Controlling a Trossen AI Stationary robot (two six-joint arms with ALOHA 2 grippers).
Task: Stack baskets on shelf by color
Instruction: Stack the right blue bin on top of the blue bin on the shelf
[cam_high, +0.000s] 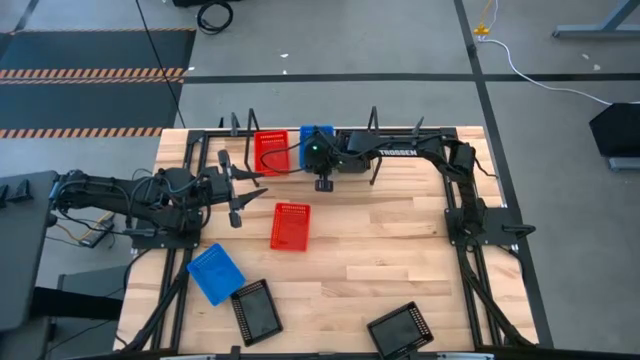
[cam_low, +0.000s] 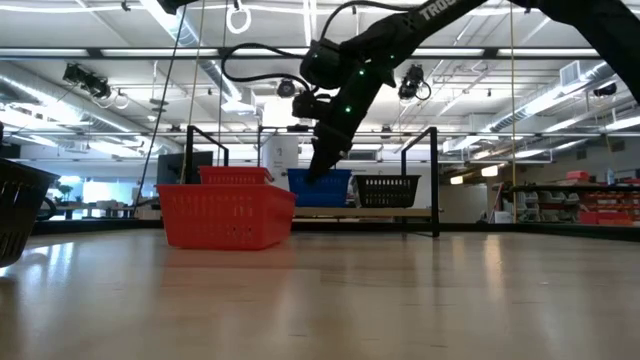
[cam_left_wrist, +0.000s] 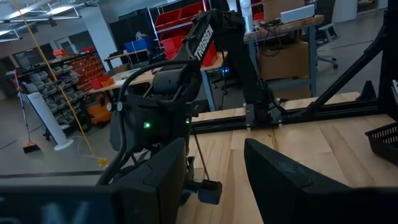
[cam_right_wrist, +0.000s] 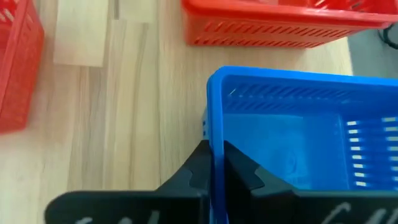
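Right tool (cam_right_wrist: 213, 163): pinched shut on the near wall of a blue basket (cam_right_wrist: 292, 130), one finger inside, one outside.
Where that basket is: at the shelf (cam_high: 400, 142) on the far edge of the surface (cam_high: 400, 260), just beside a red basket (cam_high: 270, 152) already there; whether it rests or hangs just above, I can't tell.
Key relation: the basket lies to the right of the fingers in the right tool's own view, its long axis running away from the fingers, roughly level with the red one next to it. Letting go looks like the coming move.
Left tool (cam_high: 238, 190): fingers spread apart, holding nothing, hovering over the surface's left side.
Nearer arm for what's left: the loose red basket (cam_high: 290, 225) mid-surface and the second blue basket (cam_high: 215, 272) sit closer to the left arm; two black baskets (cam_high: 256, 310) (cam_high: 400, 330) lie at the near edge.
Writing: "TROSSEN" in white on the right arm (cam_high: 395, 152), readable from above and from the left wrist camera.
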